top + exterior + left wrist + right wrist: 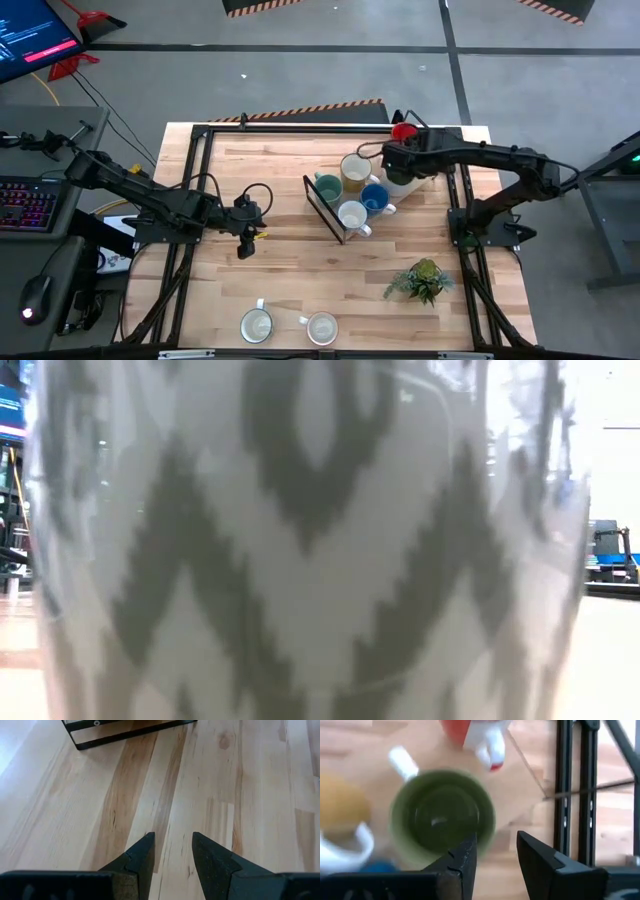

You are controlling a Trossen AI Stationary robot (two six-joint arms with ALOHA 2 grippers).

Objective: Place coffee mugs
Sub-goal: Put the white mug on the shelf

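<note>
My right gripper (388,157) hovers open over the far right cluster of mugs. In its wrist view an olive-green-lined mug (442,817) with a white handle (402,762) sits just below. One finger (470,847) is over the mug's mouth and the other (537,855) is outside its wall. Cream-yellow (355,172), teal (327,188), blue (375,198), white (352,215) and red (403,130) mugs stand on the table nearby. Two pale mugs (257,325) (322,327) stand at the near edge. My left gripper (245,245) (173,836) is open over bare wood. My right gripper (495,837) comes at the olive-lined mug from above, its fingers on either side of the rim's edge (490,827). The picture is blurred, and I cannot tell whether either finger touches the mug, which stands upright on the table.
A black frame rack (325,208) stands beside the mug cluster. A small potted plant (425,280) sits on the right near side. A grey-and-white patterned mug (300,540) fills the low view. Black rails (575,790) run along the table's right edge.
</note>
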